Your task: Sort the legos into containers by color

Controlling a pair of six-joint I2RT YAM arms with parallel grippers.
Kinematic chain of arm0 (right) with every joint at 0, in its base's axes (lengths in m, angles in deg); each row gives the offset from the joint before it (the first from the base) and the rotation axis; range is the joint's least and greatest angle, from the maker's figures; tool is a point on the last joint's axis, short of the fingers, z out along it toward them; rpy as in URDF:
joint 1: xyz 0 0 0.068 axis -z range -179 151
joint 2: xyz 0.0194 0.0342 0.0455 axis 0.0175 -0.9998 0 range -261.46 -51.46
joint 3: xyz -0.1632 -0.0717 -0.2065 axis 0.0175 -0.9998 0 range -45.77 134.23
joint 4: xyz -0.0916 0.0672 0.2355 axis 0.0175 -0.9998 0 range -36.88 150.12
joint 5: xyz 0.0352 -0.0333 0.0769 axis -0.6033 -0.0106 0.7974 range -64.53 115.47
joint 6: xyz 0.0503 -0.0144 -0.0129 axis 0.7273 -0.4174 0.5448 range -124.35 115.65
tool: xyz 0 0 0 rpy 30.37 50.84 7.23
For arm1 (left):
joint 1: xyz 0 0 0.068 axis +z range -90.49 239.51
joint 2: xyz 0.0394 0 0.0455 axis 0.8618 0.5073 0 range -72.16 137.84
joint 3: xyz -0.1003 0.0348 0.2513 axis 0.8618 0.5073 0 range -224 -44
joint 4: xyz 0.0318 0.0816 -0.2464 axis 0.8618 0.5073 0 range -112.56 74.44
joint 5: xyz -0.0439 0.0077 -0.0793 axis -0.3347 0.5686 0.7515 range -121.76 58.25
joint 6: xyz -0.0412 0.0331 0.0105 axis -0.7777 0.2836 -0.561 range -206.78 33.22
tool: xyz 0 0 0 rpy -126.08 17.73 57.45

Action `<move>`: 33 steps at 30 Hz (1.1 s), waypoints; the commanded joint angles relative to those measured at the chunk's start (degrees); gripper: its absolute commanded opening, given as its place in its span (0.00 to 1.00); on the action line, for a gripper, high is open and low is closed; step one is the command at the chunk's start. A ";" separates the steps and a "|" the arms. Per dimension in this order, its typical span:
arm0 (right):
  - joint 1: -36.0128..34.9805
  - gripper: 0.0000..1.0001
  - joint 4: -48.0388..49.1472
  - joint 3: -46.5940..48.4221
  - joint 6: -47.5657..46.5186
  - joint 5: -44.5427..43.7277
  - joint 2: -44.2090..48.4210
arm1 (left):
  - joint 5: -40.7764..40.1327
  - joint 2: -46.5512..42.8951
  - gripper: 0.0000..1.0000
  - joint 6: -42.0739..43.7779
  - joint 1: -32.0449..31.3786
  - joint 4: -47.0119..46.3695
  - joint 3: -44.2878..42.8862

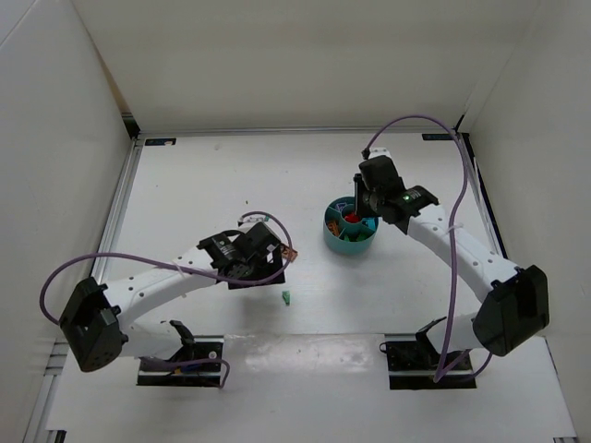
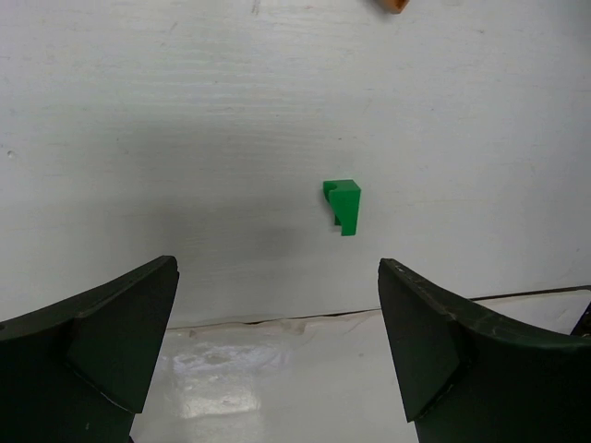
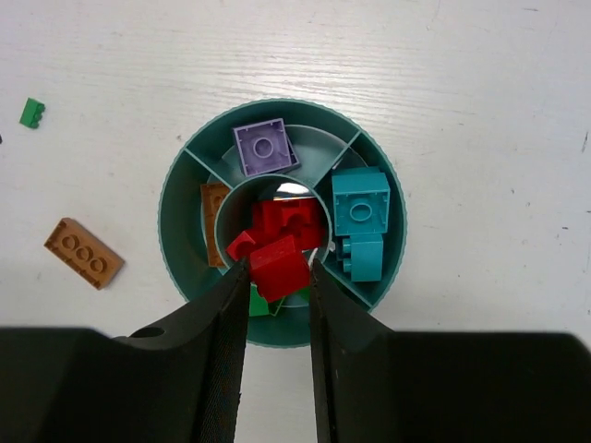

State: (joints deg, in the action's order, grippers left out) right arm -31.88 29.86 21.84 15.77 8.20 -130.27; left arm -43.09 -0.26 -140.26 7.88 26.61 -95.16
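Top view: the bowl (image 1: 328, 224) sits right of centre on the table (image 1: 203, 185), with my right gripper (image 1: 355, 210) directly over it. My left gripper (image 1: 273, 261) is low over the table at left of centre. An orange plate (image 1: 289, 251) lies beside it and a green brick (image 1: 287, 297) lies nearer the bases.

Left wrist: jaws spread wide, nothing held. The green brick lies on the table ahead, clear of both fingers.

Right wrist: jaws pinched narrow on a red brick (image 3: 279, 266) above the central cup, where more red bricks (image 3: 294, 220) lie. A purple brick (image 3: 265, 148) and teal bricks (image 3: 360, 212) occupy separate compartments.
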 commanded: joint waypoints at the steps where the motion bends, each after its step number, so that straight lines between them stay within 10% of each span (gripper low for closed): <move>1: 0.02 0.24 1.35 1.73 -2.01 2.78 0.14 | 0.70 0.61 1.00 2.32 -0.66 -1.53 -3.60; 18: -1.04 0.49 -0.76 3.75 -2.19 0.67 -0.83 | 2.54 8.69 1.00 6.28 -1.45 -2.93 -7.20; 33: 6.33 0.51 -5.42 -4.94 0.89 -0.39 14.11 | 6.50 23.89 0.64 6.63 -4.35 -7.43 -9.22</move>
State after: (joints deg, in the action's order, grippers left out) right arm -27.25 25.42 18.69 16.27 7.80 -118.25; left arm -37.93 22.54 -133.94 4.31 19.62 -102.13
